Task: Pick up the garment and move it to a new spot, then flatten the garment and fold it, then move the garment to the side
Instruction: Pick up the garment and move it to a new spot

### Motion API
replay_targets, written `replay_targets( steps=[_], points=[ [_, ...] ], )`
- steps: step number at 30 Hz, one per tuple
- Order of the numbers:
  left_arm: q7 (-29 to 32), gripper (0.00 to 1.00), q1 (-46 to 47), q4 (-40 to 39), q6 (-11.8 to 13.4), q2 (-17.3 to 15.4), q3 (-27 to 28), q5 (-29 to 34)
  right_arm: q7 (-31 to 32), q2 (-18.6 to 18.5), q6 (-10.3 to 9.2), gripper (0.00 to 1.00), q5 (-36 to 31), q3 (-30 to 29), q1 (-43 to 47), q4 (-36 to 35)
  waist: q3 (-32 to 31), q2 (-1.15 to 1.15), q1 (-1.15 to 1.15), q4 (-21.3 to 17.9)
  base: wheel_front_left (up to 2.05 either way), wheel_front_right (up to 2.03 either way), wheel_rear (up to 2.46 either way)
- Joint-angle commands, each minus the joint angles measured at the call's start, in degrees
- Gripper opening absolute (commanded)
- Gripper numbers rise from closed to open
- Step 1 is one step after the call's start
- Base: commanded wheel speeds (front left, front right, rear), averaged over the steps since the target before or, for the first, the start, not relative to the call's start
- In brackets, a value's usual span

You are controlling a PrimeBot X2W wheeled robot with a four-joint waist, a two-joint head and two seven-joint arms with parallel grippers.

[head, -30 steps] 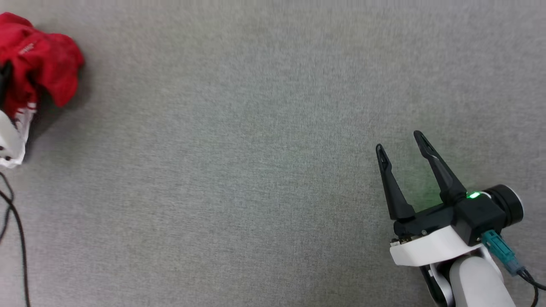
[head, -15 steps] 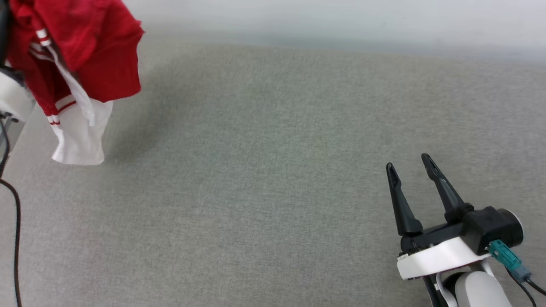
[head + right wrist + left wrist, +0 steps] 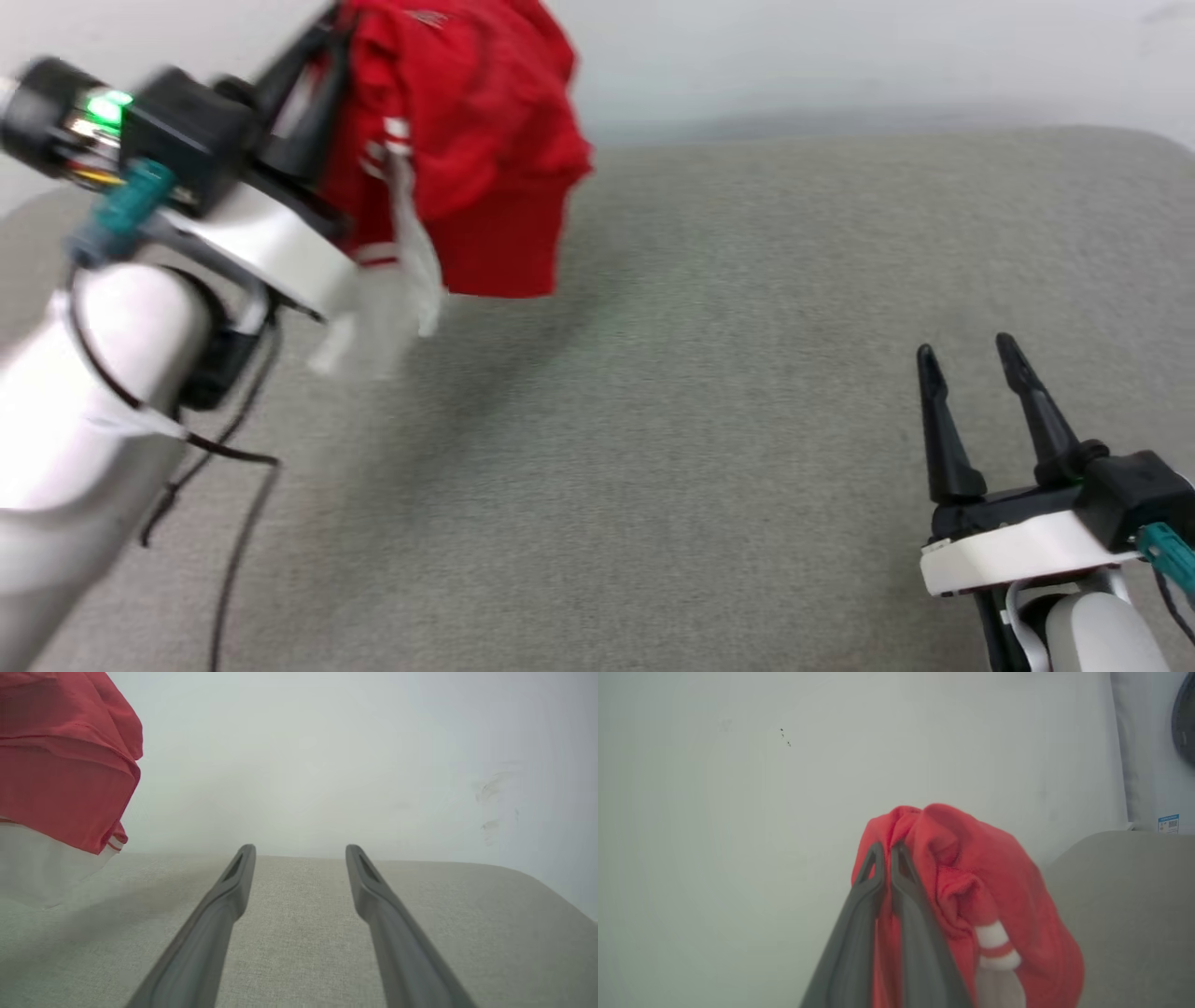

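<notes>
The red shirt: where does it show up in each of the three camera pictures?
Head view: garment at the top, left of centre, over the grey surface.
Left wrist view: garment from centre to lower right, pinched by the left end effector.
Right wrist view: garment in the upper left corner.
Shared landmark: the grey surface.

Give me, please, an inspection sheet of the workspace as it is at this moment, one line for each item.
Surface: grey fabric-covered top, flat.
Job's things: red garment with a white sleeve, bunched, hanging from the left claw.
Clutter: nothing seen.
Grippers: left claw shut on the garment; right claw open, holding nothing.
Cables: black cable hanging loose by the left arm.
Surroundings: pale wall behind the surface.
</notes>
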State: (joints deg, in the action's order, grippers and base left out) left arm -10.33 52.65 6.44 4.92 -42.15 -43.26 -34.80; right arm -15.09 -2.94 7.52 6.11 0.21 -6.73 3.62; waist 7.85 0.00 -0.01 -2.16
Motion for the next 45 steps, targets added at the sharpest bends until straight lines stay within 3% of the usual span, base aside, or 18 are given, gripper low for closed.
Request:
replay_targets(
  steps=[1, 4, 5, 6, 8, 13, 14, 19, 26, 30, 38, 41, 45],
  points=[
    [-0.9, 0.0, -1.6, -0.5, 1.2, 2.4, -1.2, 0.8, -0.1, 0.1, -0.06, 1.0, 0.5, -0.7, 0.0, -0.5, 0.8, 0.0, 0.01, -2.8, 0.0, 0.0, 0.0],
    [-1.7, 0.0, -3.6, 0.0, 2.4, 6.4, -3.8, 2.1, -0.1, 0.1, -0.05, 1.0, 0.5, -1.4, -0.2, -0.7, 1.6, 0.0, 0.01, -4.4, 0.0, 0.0, 0.0],
    [-1.7, 0.0, -3.6, 0.0, 2.4, 6.4, -3.8, 2.1, -0.1, 0.1, -0.05, 1.0, 0.5, -1.4, -0.2, -0.7, 1.6, 0.0, 0.01, -4.4, 0.0, 0.0, 0.0],
    [-2.4, 0.0, -6.9, 1.8, 2.7, 10.9, -7.0, 2.0, -0.1, 0.1, -0.05, 1.0, 0.8, -1.5, -0.6, -0.8, 2.4, 0.0, 0.01, -5.6, 0.0, 0.0, 0.0],
    [-3.0, 0.0, -10.7, 4.6, 1.8, 15.3, -11.0, 2.2, -0.1, 0.1, -0.05, 1.0, 0.8, -1.5, -0.8, -1.0, 2.9, 0.0, 0.01, -6.2, 0.0, 0.0, 0.0],
    [-2.3, 0.03, -16.6, 11.1, -1.1, 21.4, -17.5, 1.4, -0.1, 0.1, -0.05, 1.0, 0.6, -1.9, -0.6, -0.9, 3.0, 0.0, 0.01, -6.1, 0.0, 0.0, 0.0],
    [-2.4, 1.0, -17.0, 12.2, -1.5, 22.4, -18.4, 1.5, -0.1, 0.1, -0.05, 1.0, 0.5, -1.9, -0.5, -0.7, 2.9, 0.0, 0.01, -5.8, 0.0, 0.0, 0.0],
    [-2.9, 1.0, -19.1, 15.8, -3.6, 25.7, -20.9, 1.1, -0.1, 0.1, -0.05, 1.0, 0.3, -1.7, -0.1, -0.3, 1.9, 0.0, 0.01, -4.3, 0.0, 0.0, 0.0],
    [-4.8, 1.0, -19.3, 14.4, -2.2, 25.5, -16.0, 1.6, -0.1, 0.1, -0.05, 1.0, -0.3, -1.5, 1.4, 0.6, -1.8, 0.0, 0.01, -0.4, 0.0, 0.0, 0.0],
    [-4.9, 1.0, -21.3, 9.3, -0.6, 22.5, -10.7, 3.3, -0.1, 0.1, -0.05, 1.0, -0.4, -1.2, 2.6, 1.0, -3.8, 0.0, 0.01, 1.8, 0.0, 0.0, 0.0],
    [-4.9, 1.0, -31.2, 0.6, 5.6, 15.9, 3.7, 7.4, -0.1, 0.1, -0.06, 1.0, -1.0, -0.8, 4.1, 1.5, -6.3, 0.0, 0.01, 4.4, 0.0, 0.0, 0.0],
    [-4.9, 1.0, -36.7, -1.7, 7.1, 15.7, 9.7, 8.2, -0.1, 0.1, -0.06, 1.0, -1.1, -0.6, 4.7, 1.8, -6.8, 0.0, 0.01, 4.7, 0.0, 0.0, 0.0],
    [-4.9, 1.0, -44.1, -4.4, 7.1, 17.5, 16.1, 10.1, -0.1, 0.1, -0.06, 1.0, -1.1, -0.4, 5.3, 1.9, -7.3, 0.0, 0.01, 4.9, 0.0, 0.0, 0.0]
  ],
)
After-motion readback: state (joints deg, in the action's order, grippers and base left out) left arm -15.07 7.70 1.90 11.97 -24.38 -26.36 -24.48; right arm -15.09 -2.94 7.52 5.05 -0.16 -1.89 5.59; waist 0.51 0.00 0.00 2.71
